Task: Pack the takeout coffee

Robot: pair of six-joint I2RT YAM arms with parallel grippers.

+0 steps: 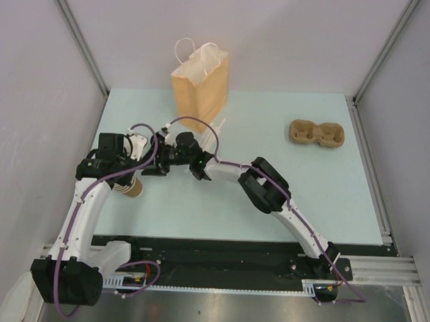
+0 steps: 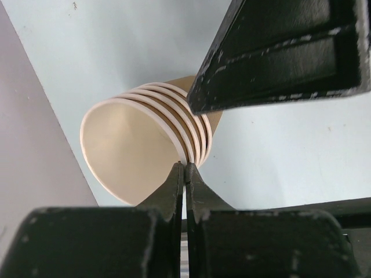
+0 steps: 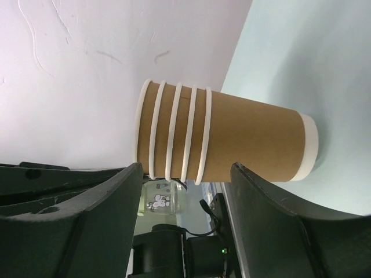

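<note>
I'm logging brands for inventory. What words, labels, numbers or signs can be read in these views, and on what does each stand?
No readable text in any view.
Plain on the sides that show: stack of paper cups, paper bag, cup carrier.
Too blurred to read: small white patch past the cups in the right wrist view.

Bag [image 1: 200, 79] stands behind cup stack [image 1: 134, 188]; carrier [image 1: 316, 133] lies right of bag
</note>
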